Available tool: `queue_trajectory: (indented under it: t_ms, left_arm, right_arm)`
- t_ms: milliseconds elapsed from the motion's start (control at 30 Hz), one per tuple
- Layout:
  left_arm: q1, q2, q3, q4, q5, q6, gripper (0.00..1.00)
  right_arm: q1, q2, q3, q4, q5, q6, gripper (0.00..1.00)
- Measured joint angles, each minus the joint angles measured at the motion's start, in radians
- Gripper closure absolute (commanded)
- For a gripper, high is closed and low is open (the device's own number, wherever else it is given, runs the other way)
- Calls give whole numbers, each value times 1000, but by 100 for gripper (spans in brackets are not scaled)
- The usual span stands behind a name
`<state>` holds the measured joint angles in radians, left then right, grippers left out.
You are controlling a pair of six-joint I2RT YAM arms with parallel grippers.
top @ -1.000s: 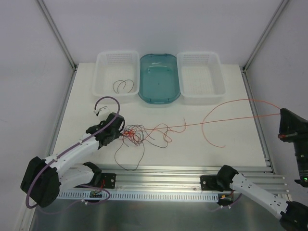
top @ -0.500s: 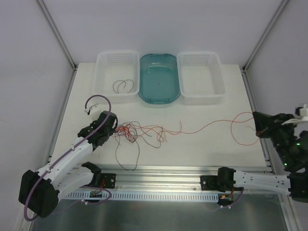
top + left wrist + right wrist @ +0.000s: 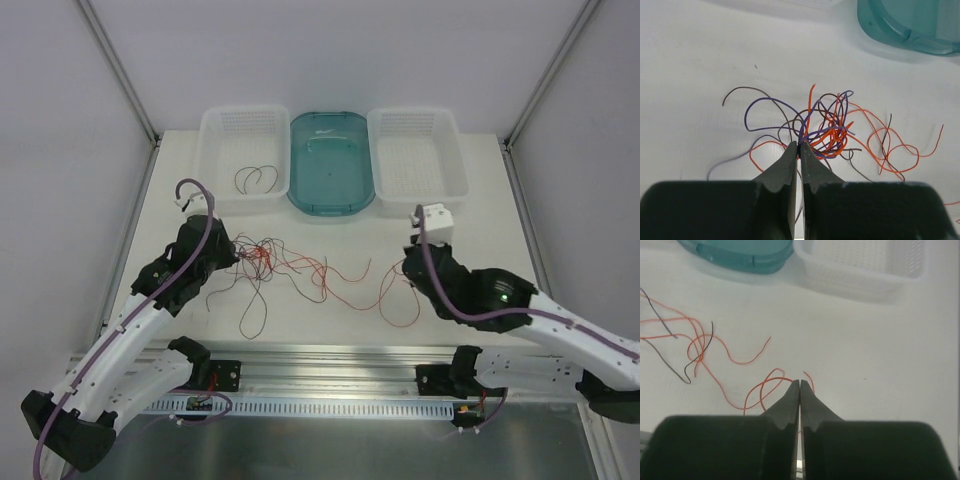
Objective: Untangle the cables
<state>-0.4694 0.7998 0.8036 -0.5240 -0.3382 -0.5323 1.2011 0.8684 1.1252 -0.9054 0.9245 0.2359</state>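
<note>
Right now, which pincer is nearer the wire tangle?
Left. The left pincer is shut on the edge of the wire tangle; the right pincer is well off to its right, shut on a loose orange wire.

matt, smooth white table (image 3: 480, 250); hair-thin cables (image 3: 825, 132) with a smooth coating; left basket (image 3: 212, 180) and right basket (image 3: 450, 180) of white matt plastic mesh; glossy translucent teal plastic tub (image 3: 297, 190); ribbed, dull silver metal rail (image 3: 340, 362) along the near edge.

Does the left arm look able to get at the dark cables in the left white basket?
Probably yes. The left end effector sits just short of that basket, nothing between it and the dark cables, but it is shut on the tangle and must let go first.
</note>
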Motion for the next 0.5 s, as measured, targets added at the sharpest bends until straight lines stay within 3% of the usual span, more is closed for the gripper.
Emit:
queue_trajectory:
  t_ms: [233, 433, 500]
  left_arm:
    - [0, -4, 1, -42, 81, 83, 100]
    - [0, -29, 31, -82, 48, 158, 100]
    - [0, -54, 41, -92, -8, 173, 100]
  right_arm:
    - [-340, 196, -145, 247, -412, -82, 99]
    - [-581, 304, -257, 338, -541, -59, 99]
    - [-666, 303, -323, 346, -560, -40, 84]
